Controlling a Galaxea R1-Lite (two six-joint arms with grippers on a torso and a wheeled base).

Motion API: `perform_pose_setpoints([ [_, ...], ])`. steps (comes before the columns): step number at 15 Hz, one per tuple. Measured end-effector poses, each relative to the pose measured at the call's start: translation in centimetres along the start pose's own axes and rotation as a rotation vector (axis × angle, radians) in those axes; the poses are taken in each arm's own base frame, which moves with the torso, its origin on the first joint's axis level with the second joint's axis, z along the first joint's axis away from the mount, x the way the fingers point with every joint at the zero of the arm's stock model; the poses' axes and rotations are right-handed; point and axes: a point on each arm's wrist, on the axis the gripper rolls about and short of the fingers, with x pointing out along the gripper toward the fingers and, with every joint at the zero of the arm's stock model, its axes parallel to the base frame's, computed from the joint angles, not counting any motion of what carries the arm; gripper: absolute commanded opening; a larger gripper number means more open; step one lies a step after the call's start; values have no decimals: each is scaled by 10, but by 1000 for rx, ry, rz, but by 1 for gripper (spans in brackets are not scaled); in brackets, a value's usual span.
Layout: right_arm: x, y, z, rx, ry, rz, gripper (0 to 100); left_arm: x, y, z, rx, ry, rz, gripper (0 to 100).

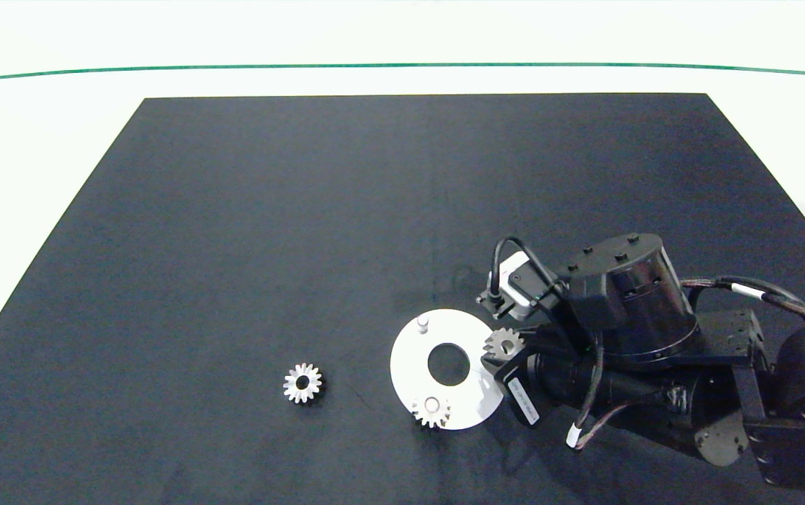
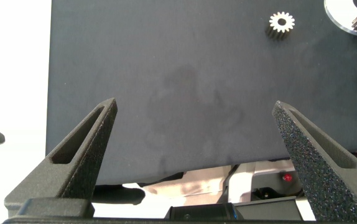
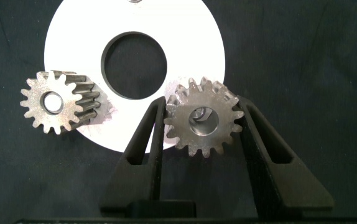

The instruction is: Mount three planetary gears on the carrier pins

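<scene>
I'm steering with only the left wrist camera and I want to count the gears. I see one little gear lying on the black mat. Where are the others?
Observer: One gear sits on a pin at the near edge of the white disc.
Operator: And the third one?
Observer: The right gripper holds the third gear between its fingers at the disc's edge. I can't tell whether it is on a pin.
Operator: Are any pins free?
Observer: Yes, one bare pin stands at the disc's far side. Your left gripper, open, is out of the head camera's sight.
</scene>
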Motion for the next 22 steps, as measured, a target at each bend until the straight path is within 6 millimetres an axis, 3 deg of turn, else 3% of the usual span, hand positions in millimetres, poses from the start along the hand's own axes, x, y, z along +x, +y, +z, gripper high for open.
perform_pose_setpoints([
  [12, 3, 4, -2, -8, 14, 7, 22, 0, 0, 0, 0, 0, 0, 100],
  [13, 3, 4, -3, -8, 16, 8, 100, 0, 0, 0, 0, 0, 0, 100],
  [22, 3, 2, -6, -3, 23, 5, 100, 3, 0, 0, 0, 18, -2, 100],
])
